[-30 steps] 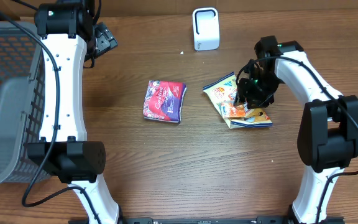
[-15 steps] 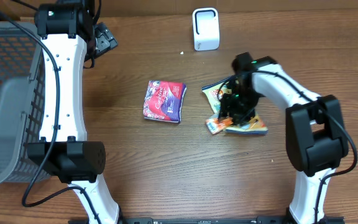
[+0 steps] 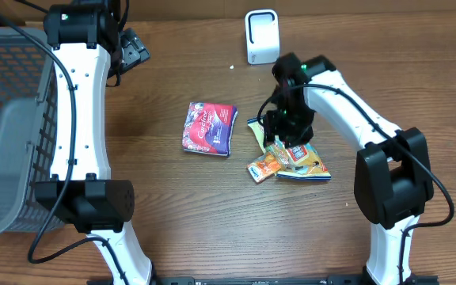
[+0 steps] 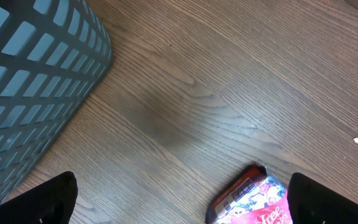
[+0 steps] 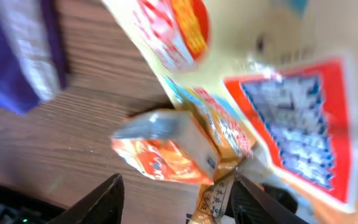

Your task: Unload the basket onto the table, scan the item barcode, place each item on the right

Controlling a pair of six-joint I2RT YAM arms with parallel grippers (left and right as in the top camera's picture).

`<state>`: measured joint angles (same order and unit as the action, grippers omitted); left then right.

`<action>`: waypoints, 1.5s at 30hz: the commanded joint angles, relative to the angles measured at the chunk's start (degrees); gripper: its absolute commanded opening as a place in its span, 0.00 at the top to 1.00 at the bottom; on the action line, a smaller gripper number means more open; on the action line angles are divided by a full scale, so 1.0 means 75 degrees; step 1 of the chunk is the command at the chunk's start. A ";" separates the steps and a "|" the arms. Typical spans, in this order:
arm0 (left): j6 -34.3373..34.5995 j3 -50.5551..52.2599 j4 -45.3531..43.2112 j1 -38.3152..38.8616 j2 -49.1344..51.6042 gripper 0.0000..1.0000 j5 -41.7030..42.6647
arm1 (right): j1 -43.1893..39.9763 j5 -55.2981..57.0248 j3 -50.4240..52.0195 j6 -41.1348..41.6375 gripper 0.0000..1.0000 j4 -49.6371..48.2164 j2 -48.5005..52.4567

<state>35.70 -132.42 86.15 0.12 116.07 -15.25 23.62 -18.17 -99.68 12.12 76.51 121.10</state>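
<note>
The scan looked not yet done; the orange packet (image 3: 263, 168) sat beside the yellow packets (image 3: 301, 158), well apart from the white scanner (image 3: 261, 36); the right gripper (image 5: 178, 198) stood over it (holding or not, I could not tell); the left gripper (image 4: 182, 202) hung wide open, idle.

Light falls soft and even from above on the wooden table (image 3: 212, 214), moderately bright, no glare. The overhead view is sharp edge to edge, with thin, pale shadow hugging the purple packet (image 3: 210, 128). Left wrist view: clear, with a vague dark patch on the wood up-left of that packet. Right wrist view: too close and badly smeared, and the snack packets (image 5: 241, 106) right of the purple packet have unreadable print.
</note>
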 commanded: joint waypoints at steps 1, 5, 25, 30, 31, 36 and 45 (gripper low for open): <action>0.0096 -0.0055 0.0023 -0.0012 0.0111 0.00 -0.0020 | 0.0041 0.0283 -0.0248 -0.2192 0.42 -0.0169 -0.0102; 0.0096 -0.0055 0.0023 -0.0012 0.0111 0.00 -0.0020 | 0.0154 0.0291 -0.0125 -0.3815 0.40 -0.0589 -0.0099; 0.0096 -0.0055 0.0023 -0.0012 0.0111 0.00 -0.0020 | 0.0918 0.0280 0.0262 -0.6286 0.23 -0.0568 -0.0070; 0.0096 -0.0055 0.0023 -0.0012 0.0111 0.00 -0.0020 | 0.0915 0.0306 0.0673 -0.6274 0.32 -0.0810 -0.0070; 0.0096 -0.0055 0.0023 -0.0012 0.0111 0.00 -0.0020 | 0.0912 0.0306 0.0833 -0.6228 0.36 -0.0863 -0.0070; 0.0096 -0.0058 0.0023 -0.0012 0.0111 0.00 -0.0020 | 0.0906 0.0335 0.1390 -0.5785 0.45 -0.1172 -0.0070; 0.0096 -0.0055 0.0023 -0.0012 0.0111 0.00 -0.0020 | 0.0906 0.2034 0.1425 -0.4497 0.54 -0.1294 -0.0073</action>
<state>35.70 -132.42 86.15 0.12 116.07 -15.25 30.74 -10.96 -89.12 -27.20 66.94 121.10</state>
